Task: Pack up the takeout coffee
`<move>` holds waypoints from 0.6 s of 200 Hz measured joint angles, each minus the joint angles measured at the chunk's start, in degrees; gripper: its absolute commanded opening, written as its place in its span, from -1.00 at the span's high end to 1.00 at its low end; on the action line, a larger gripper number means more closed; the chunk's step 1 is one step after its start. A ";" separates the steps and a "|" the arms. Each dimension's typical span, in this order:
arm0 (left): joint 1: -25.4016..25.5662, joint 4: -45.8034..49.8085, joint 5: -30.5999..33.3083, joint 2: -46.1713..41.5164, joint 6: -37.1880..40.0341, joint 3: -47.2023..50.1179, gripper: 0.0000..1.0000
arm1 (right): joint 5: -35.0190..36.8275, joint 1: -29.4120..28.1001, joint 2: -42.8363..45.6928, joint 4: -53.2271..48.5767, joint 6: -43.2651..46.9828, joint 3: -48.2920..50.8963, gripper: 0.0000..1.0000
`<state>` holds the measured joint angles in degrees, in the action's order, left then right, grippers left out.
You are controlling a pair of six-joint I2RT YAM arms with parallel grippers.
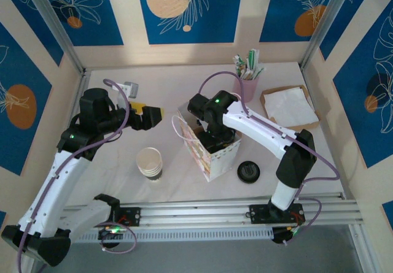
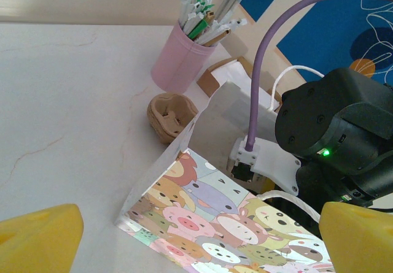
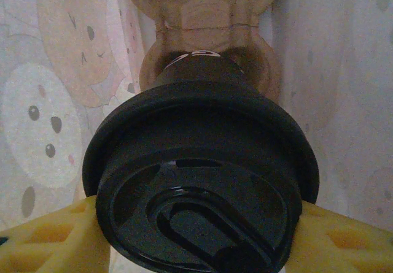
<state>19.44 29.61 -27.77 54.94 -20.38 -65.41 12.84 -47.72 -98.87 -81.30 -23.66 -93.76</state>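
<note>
The takeout coffee (image 3: 202, 187) hangs inside the cartoon-animal paper bag (image 1: 212, 156), its black lid facing the right wrist camera. My right gripper (image 3: 199, 236) is shut on it, one yellow pad (image 3: 49, 242) pressing each side of the lid. The cup's dark lower end points into a round socket of a brown pulp carrier (image 3: 206, 15) at the bag's bottom; whether it touches I cannot tell. From above, the right gripper (image 1: 215, 139) reaches down into the bag's mouth. My left gripper (image 1: 147, 115) is open just left of the bag (image 2: 209, 218), and holds nothing.
A stack of lidless cream cups (image 1: 150, 163) stands left of the bag and a loose black lid (image 1: 249, 171) lies to its right. A pink cup of straws (image 1: 247, 83) and a napkin box (image 1: 288, 107) sit at the back right. A brown pulp piece (image 2: 171, 116) lies behind the bag.
</note>
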 measured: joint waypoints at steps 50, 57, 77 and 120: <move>0.00 0.00 0.00 -0.02 0.00 0.00 -0.97 | -0.04 0.02 -0.04 -0.04 0.00 0.00 -0.23; 0.00 0.00 0.02 -0.02 -0.02 0.00 -0.97 | -0.04 0.02 -0.04 -0.07 0.00 0.00 -0.23; 0.00 0.00 0.28 -0.11 0.00 0.00 -0.98 | -0.07 0.02 -0.04 -0.13 0.00 0.00 -0.23; 0.09 -0.09 1.31 -1.11 0.00 0.26 -0.97 | -0.07 0.02 -0.07 -0.17 -0.02 0.00 -0.23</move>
<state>19.53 29.52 -26.46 53.82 -20.38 -65.14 12.78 -47.70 -98.94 -81.47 -23.68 -93.76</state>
